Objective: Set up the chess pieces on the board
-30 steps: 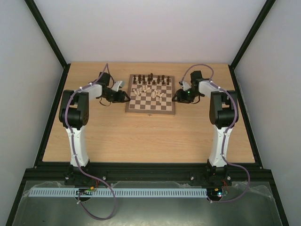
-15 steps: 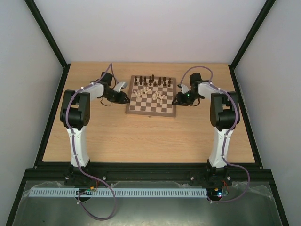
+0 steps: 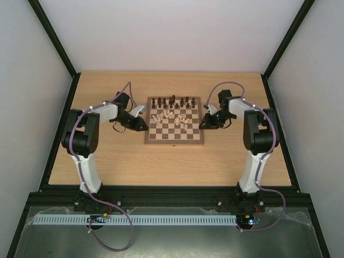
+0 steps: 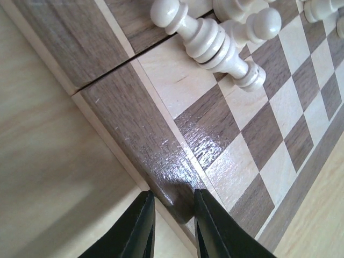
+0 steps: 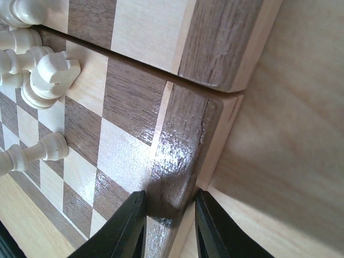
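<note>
The board (image 3: 174,141) lay flat on the tabletop (image 3: 107,156). Dark chess pieces (image 3: 172,101) stood along its far edge, with pale chess pieces (image 3: 169,115) toppled just nearer. The left gripper (image 4: 173,201) and right gripper (image 5: 171,201), both narrowed almost shut, pinched its left and right borders. I judged this to be squaring the board. Next I needed to let go and lift a fallen pale piece.

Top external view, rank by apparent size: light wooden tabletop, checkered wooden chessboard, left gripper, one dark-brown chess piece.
1. light wooden tabletop
2. checkered wooden chessboard
3. left gripper, at the board's left edge
4. dark-brown chess piece in the far row, clearly the smallest
</note>
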